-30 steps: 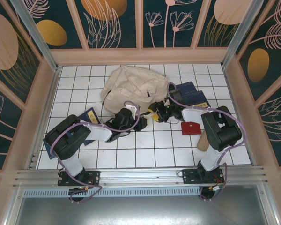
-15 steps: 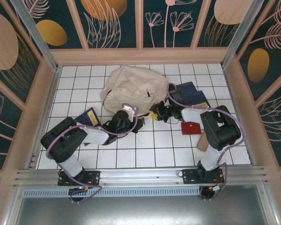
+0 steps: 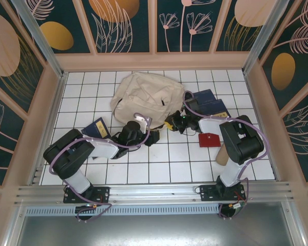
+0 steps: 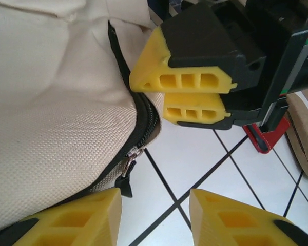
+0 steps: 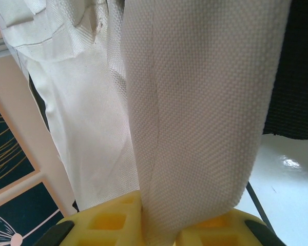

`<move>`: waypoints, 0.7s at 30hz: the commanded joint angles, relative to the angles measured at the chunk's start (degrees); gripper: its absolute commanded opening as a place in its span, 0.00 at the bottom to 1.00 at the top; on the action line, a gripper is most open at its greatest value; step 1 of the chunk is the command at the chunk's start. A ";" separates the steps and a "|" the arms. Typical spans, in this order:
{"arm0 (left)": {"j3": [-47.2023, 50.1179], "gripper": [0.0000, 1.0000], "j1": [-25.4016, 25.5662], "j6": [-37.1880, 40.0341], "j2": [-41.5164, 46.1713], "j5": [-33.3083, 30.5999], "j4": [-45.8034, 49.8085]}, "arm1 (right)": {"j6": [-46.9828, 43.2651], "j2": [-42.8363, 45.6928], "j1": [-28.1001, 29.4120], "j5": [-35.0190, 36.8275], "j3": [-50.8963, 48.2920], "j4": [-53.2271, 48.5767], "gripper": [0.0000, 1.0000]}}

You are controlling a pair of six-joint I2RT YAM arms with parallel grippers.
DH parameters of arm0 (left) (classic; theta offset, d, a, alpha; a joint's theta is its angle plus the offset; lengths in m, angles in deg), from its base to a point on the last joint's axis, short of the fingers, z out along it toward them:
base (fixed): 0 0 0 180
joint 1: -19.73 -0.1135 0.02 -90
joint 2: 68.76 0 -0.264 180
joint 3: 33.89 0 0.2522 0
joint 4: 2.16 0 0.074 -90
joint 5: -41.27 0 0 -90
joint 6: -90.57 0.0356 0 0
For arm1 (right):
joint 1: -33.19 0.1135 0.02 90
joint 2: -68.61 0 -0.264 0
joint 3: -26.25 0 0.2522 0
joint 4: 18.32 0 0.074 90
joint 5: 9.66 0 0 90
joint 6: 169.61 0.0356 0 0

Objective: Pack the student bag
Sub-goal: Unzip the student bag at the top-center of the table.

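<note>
At the back of the white tiled bench point(image 3: 169, 164) lies the large beige canvas backpack point(image 3: 143, 95). My right tool point(image 5: 156, 220) pinches its beige webbing loop point(image 5: 195, 102); my spread left tool point(image 4: 154, 210) should close squarely on the metal zipper pull point(image 4: 130, 158).

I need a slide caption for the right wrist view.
Right gripper, jaws closed on the beige strap of the student bag.

Narrows right gripper point(image 5: 161, 223) onto loop point(image 5: 195, 102) of student bag point(image 3: 143, 95), wider a second ago. Reopens left gripper point(image 4: 154, 218) after brief closure; shifts left arm point(image 3: 100, 147) slightly.
</note>
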 commanded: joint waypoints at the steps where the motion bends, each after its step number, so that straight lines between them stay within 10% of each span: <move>1: -1.59 0.42 0.06 -2.01 -2.09 0.60 -2.45 | 0.85 0.63 0.04 -2.01 0.53 2.02 0.19; 21: 5.03 0.50 0.06 -7.75 2.57 -6.60 -5.67 | 5.27 3.67 0.29 -5.38 0.55 6.54 0.00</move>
